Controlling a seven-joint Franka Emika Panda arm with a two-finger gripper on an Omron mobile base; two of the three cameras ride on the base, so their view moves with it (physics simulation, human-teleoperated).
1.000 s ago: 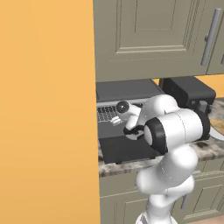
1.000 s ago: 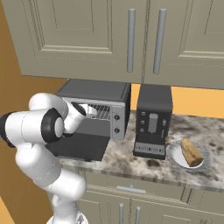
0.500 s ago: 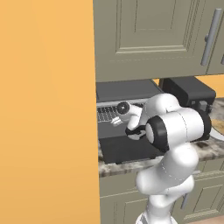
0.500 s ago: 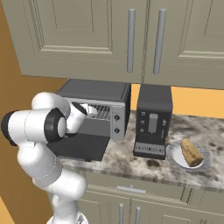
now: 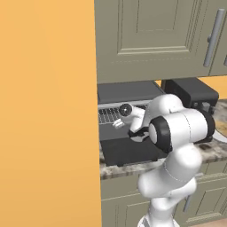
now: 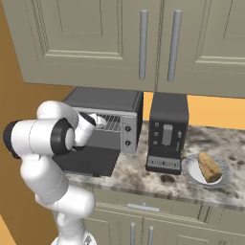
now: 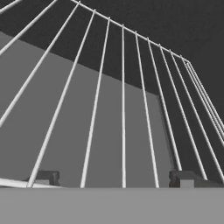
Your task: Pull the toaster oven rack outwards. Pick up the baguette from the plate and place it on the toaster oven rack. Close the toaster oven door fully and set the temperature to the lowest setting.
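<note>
Speckled counter (image 6: 158, 172) under grey cabinets. Left base: toaster oven (image 5: 128, 92) half hidden by arm, toaster oven door (image 5: 128, 150) down flat, gripper (image 5: 118, 123) at cavity mouth. Right base: baguette (image 6: 209, 167) on plate (image 6: 189, 168), well apart. Hand: toaster oven rack (image 7: 122, 113) bars close, fingertips (image 7: 43, 177) spread wide, holding nothing. Little changed from second ago.

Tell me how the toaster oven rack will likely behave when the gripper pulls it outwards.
The toaster oven rack is thin parallel wire bars, so probably light yet stiff, sliding out flat rather than sagging. Its smooth bars may slip between the open gripper's fingertips. Pulled far over the open toaster oven door, it might tip.
</note>
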